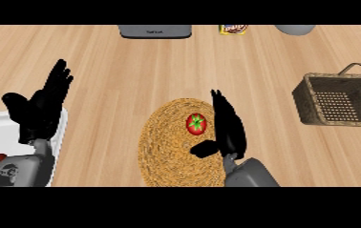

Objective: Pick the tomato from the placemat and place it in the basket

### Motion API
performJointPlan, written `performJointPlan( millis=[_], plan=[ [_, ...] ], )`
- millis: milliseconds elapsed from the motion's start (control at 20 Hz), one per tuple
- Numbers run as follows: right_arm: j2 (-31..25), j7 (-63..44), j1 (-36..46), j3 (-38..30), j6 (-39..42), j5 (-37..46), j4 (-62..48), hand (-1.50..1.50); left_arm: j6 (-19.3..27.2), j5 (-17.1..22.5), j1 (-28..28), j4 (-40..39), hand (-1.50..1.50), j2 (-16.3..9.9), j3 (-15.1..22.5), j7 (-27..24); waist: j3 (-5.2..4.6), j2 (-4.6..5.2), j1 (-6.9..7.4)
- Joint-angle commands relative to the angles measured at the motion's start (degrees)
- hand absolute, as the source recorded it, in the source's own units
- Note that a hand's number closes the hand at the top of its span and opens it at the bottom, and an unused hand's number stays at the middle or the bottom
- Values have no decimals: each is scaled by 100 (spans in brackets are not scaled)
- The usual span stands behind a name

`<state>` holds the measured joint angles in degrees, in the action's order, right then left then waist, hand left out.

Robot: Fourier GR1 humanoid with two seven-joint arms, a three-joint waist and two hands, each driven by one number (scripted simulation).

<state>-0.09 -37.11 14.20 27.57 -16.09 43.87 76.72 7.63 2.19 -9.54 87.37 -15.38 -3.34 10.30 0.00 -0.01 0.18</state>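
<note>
Head view: right hand (227, 127) stands open just beside the tomato (196, 124) mid-placemat (165, 160), holding nothing; basket (331, 100) waits at the surface's right edge; left hand (38, 108) rests open.

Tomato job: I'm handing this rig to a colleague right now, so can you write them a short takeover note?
Left hand: open, fingers up, resting at the view's left edge, holding nothing.
Right hand: open, fingers straight, just right of the tomato, thumb below it; not closed on it.
Tomato: lying on the round woven placemat, upper right part.
Basket: at the right edge of the counter, apart from the placemat; nothing shows inside it.
Done: right hand brought beside the tomato.
Left: close on the tomato, lift it, carry it right, set it in the basket.
</note>
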Motion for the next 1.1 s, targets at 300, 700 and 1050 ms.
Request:
performJointPlan(
  millis=[300,700,1050],
  plan=[
    [9,-124,460,229,-388,-180,-774,-150,-204,-166,-85,-136,0,211,-120,-14,0,1,5],
    [9,134,404,441,-612,-311,-1229,-150,-445,-91,-364,-562,0,91,-467,-169,0,3,0],
    [7,70,861,724,-601,-851,-1763,-150,-302,-311,-223,-500,0,286,-348,-220,1,9,26]
  ],
)
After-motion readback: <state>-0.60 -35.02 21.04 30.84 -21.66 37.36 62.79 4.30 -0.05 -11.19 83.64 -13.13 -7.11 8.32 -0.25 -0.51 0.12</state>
